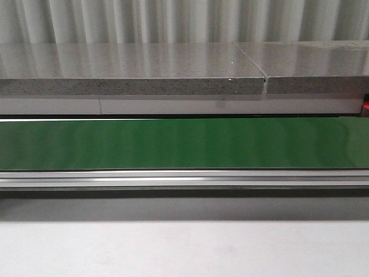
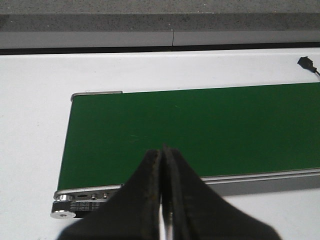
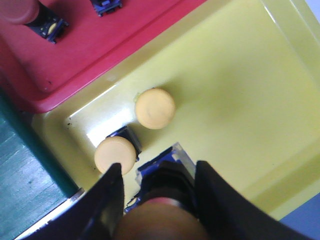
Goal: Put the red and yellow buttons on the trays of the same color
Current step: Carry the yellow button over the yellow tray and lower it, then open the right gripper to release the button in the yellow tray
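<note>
The right gripper (image 3: 157, 200) hovers over the yellow tray (image 3: 240, 100), fingers clasping a button (image 3: 160, 220) (colour unclear); the left gripper (image 2: 162, 200) hangs closed, empty.

Bright, even light; glare on the yellow tray (image 3: 240, 90), close foreground blurred.

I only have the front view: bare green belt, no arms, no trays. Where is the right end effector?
Observer: The right end effector hangs over the yellow plastic tray, clamped on a blue-based button; its cap colour is unclear.
Operator: Anything in that tray already?
Observer: Two round yellow-capped buttons, one beside the other.
Operator: And the left arm?
Observer: The left end effector is shut on nothing, above the end of the green conveyor belt.
</note>
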You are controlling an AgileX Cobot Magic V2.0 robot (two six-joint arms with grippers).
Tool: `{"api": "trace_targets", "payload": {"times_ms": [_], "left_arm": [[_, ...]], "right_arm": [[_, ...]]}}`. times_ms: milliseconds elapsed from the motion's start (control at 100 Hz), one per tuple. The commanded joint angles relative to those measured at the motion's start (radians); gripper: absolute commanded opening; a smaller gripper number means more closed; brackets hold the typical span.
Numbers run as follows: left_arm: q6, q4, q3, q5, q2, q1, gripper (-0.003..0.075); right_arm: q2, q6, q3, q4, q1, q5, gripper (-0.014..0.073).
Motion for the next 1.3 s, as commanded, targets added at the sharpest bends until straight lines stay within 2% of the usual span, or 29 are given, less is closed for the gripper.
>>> {"api": "trace_targets", "payload": {"times_ms": [0, 350, 490, 1060, 1180, 1290], "left_arm": [[-0.002, -0.026, -0.024, -0.069, 0.0, -0.009, -0.002], [-0.002, -0.026, -0.024, -0.069, 0.0, -0.009, -0.002], [-0.002, -0.026, -0.024, -0.069, 0.0, -0.009, -0.002], [-0.002, -0.026, -0.024, -0.069, 0.0, -0.009, -0.002], [-0.002, -0.026, -0.024, -0.069, 0.0, -0.009, -0.002], [-0.002, -0.026, -0.024, -0.069, 0.0, -0.009, -0.002]], "right_arm": [[-0.042, 0.017, 0.017, -0.018, -0.019, -0.057, 0.0034], [-0.037, 0.028, 0.278, -0.018, -0.029, -0.287, 0.0034], [-0.013, 0.04, 0.333, -0.018, -0.029, -0.373, 0.0034], [0.113, 0.045, 0.335, -0.018, -0.031, -0.406, 0.0036], [0.113, 0.045, 0.335, -0.018, -0.032, -0.409, 0.0115], [0.113, 0.045, 0.335, -0.018, -0.032, -0.411, 0.026]]}}
